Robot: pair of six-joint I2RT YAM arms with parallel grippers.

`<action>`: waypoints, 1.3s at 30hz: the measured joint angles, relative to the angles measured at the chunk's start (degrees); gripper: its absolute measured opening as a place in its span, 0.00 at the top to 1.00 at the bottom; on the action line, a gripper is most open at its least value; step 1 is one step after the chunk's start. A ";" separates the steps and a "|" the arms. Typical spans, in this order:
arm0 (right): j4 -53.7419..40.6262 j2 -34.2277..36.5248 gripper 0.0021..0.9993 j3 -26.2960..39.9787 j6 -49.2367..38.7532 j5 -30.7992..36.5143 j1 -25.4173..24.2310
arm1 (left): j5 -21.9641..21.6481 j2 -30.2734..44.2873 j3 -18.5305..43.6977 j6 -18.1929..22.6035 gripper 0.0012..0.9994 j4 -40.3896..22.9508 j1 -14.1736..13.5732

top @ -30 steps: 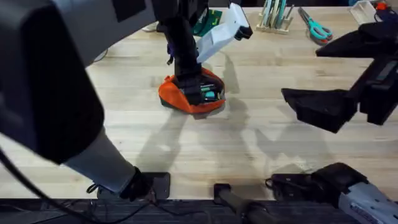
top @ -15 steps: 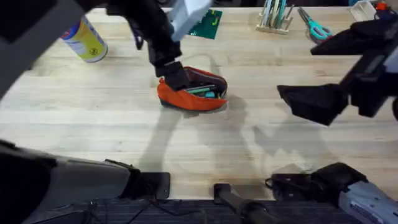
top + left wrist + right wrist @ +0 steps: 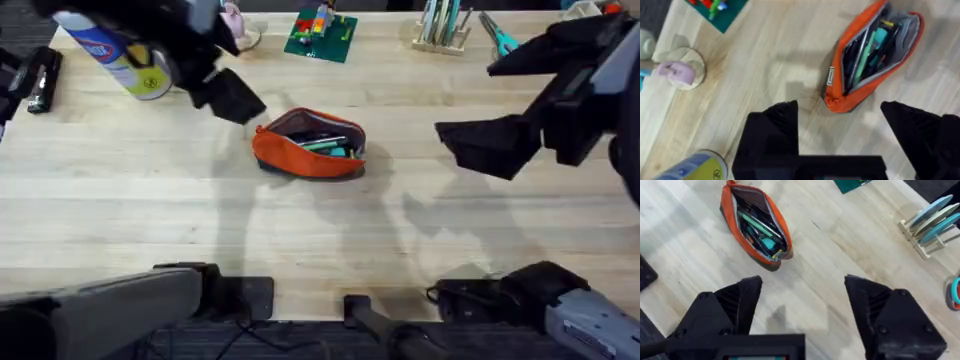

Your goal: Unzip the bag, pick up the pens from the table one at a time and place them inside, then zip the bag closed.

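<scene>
From above, the bag (image 3: 308, 153) lay near the middle of the desk (image 3: 330, 250), mouth gaping, with pens (image 3: 325, 143) already inside. The left gripper (image 3: 228, 96) hung just beside its left end, not touching; I could not tell from there how its fingers stood. The right gripper (image 3: 490, 148) hovered well off to the right.

Through the left wrist camera, the left fingers (image 3: 777, 130) stood wide apart and empty over bare wood, the bag's near end just beyond them. The fabric looked soft and floppy, so I judged it would slump and slide unless one end was pinned while the small pull was drawn along.

Through the right wrist camera, the right fingers (image 3: 735, 302) were likewise spread and held nothing. The green pen looked light, stiff and smooth. The pull itself I could not pick out.
</scene>
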 joint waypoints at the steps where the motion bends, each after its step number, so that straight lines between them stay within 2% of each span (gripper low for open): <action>1: 0.03 -0.02 0.00 0.00 0.00 0.00 0.00 | 1.41 -0.23 -0.08 0.47 0.00 0.02 1.54; 4: 0.12 0.00 0.00 0.00 0.00 0.00 0.00 | 5.48 -1.54 -1.91 2.40 0.00 0.22 6.11; 7: 0.55 -0.01 0.00 0.00 0.00 0.00 0.00 | 8.26 -3.28 -5.48 4.57 0.00 0.87 9.42; 13: 1.92 0.00 0.00 0.00 0.29 0.00 0.00 | 11.69 -5.81 -14.39 7.22 0.00 6.39 15.35; 19: 2.55 0.00 0.00 0.00 0.65 0.00 0.00 | 16.78 -5.84 -20.00 11.12 0.00 8.59 23.64; 23: 2.57 0.00 0.00 0.00 0.66 0.00 0.00 | 16.63 -5.84 -20.65 12.32 0.00 10.12 27.74; 26: 2.57 0.00 0.00 0.00 0.75 0.00 0.00 | 14.08 -5.84 -20.68 12.76 0.00 8.05 29.22; 29: 2.57 0.10 0.00 0.00 0.85 0.00 0.00 | 12.90 -5.84 -20.79 13.53 0.00 7.41 29.45; 31: 2.57 0.56 0.00 0.00 0.83 0.00 0.00 | 12.99 -5.84 -20.79 16.56 0.00 6.87 29.46; 35: 2.57 2.88 0.00 0.00 0.85 0.00 0.00 | 14.84 -5.84 -21.74 26.51 0.00 5.16 30.16; 39: 2.57 5.07 0.00 0.00 1.28 0.00 0.00 | 18.63 -5.84 -24.00 34.20 0.01 5.27 33.18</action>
